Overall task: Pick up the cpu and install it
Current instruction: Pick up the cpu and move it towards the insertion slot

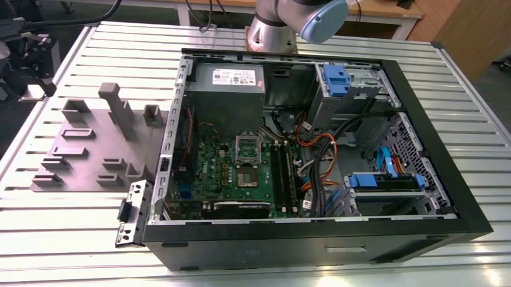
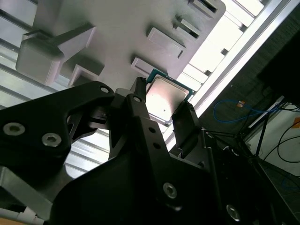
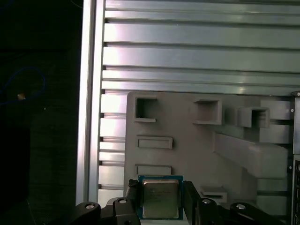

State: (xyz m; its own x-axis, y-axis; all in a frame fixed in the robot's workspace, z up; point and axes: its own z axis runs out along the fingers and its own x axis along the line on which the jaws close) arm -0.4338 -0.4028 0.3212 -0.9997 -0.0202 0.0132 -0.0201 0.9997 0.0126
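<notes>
Claw [image 3: 161,191] grips the cpu [image 3: 160,200] by two opposite edges. The cpu is a flat square chip with a dull silver lid and a green rim, held over an edge of the grey pocketed tray [image 3: 187,140] on the table [image 3: 197,47]. Beside the tray, the open computer case [image 1: 319,251] holds a green motherboard [image 1: 215,167].

Your work surface is a slatted aluminium table [image 1: 72,251]. Its pale ribs run across the exterior view and catch bright glare, strongest along the near edge and toward the exterior view's left. Past its far edge you have a wooden desk [image 1: 383,9] on a white frame, with dark cables [image 1: 191,15] hanging in front of it. A brown wooden panel [image 1: 467,30] stands toward the exterior view's right, above a grey floor [image 1: 499,95]. In the first wrist view you can see the table's edge rail [image 3: 91,93] bordering a dark floor, where a thin blue cable [image 3: 28,69] lies looped.
</notes>
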